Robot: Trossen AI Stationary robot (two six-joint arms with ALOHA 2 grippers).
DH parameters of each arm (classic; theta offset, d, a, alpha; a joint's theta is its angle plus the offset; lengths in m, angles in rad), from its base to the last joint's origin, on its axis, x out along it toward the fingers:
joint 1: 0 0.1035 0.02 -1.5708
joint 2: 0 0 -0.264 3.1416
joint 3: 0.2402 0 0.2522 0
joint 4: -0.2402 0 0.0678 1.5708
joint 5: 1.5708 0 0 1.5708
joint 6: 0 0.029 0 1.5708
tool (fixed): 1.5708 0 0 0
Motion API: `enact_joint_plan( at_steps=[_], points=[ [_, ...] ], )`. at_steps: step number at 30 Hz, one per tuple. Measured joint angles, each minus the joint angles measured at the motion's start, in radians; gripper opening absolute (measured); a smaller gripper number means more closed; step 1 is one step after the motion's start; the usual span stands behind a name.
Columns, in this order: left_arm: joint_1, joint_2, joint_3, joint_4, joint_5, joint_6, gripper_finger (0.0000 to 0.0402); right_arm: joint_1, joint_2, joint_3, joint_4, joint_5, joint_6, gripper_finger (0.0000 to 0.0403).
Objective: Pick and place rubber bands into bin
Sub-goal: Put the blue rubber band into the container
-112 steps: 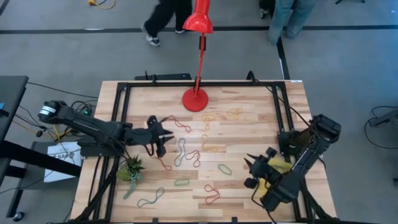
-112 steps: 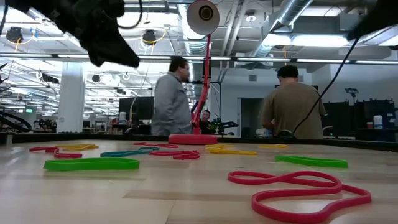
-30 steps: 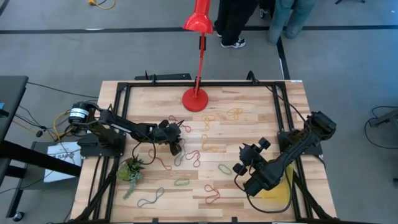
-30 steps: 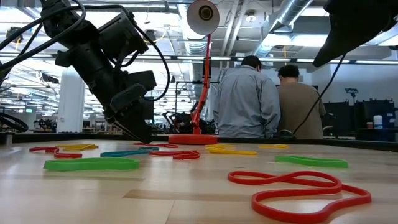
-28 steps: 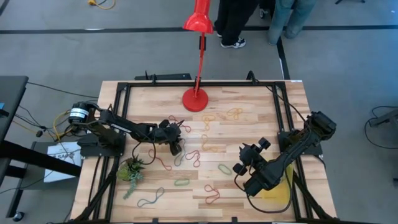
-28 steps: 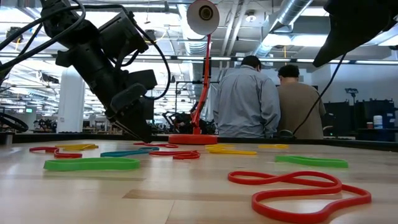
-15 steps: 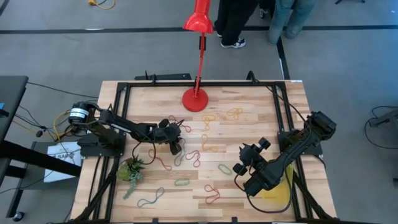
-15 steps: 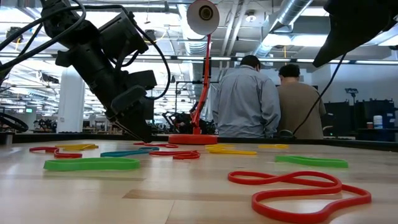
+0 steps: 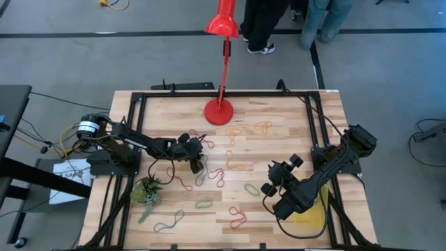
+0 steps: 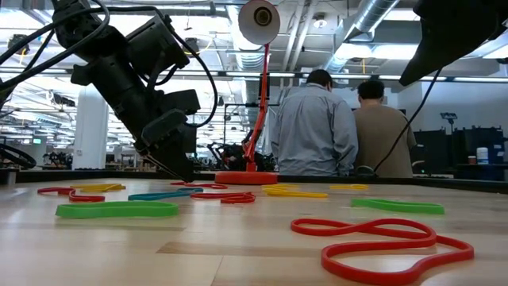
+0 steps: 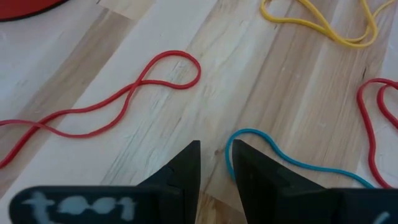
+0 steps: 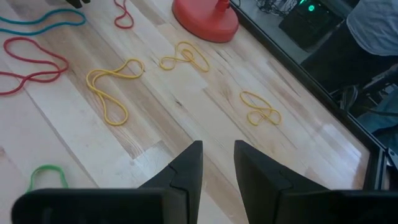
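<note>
Rubber bands in red, yellow, green, orange and blue lie scattered flat on the wooden table [image 9: 279,139]. My left gripper [image 9: 197,166] is down at the tabletop, part open, with the end of a blue band [image 11: 273,152] between its fingertips; the low view shows it slanting down [image 10: 181,173]. A red band [image 11: 124,99] lies just beyond it. My right gripper [image 9: 270,188] hovers part open above the table near a green band [image 9: 251,188], touching nothing. The yellow bin [image 9: 306,211] sits near the table's right near corner, partly hidden under the right arm. My left gripper is part open at the looped end of the blue band [image 11: 229,152], which runs in between the two fingers. The fingers come slanting down from the table's left side. The band lies flat and slack on the wood; the fingers are not pinching it.
A red lamp stands with its round base [image 9: 218,111] at the far middle of the table. A small green plant [image 9: 148,188] sits near the left edge. Black frame rails [image 9: 136,132] run along the table's sides. Two people [image 10: 333,127] stand in the room behind.
Over the last second both arms have kept still and no band has moved. A few seconds before that, my left gripper came down from above to the table, and my right gripper moved from over the bin toward the table's middle.
</note>
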Motion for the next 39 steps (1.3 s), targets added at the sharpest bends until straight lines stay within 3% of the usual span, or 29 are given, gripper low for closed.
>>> enact_joint_plan(
  at_steps=[39],
  points=[
    [0.002, 0.000, 0.000, 0.010, -0.025, -0.028, 0.0082, 0.000, 0.000, 0.000, 0.004, 0.000, 0.000, 0.0087]
  ],
)
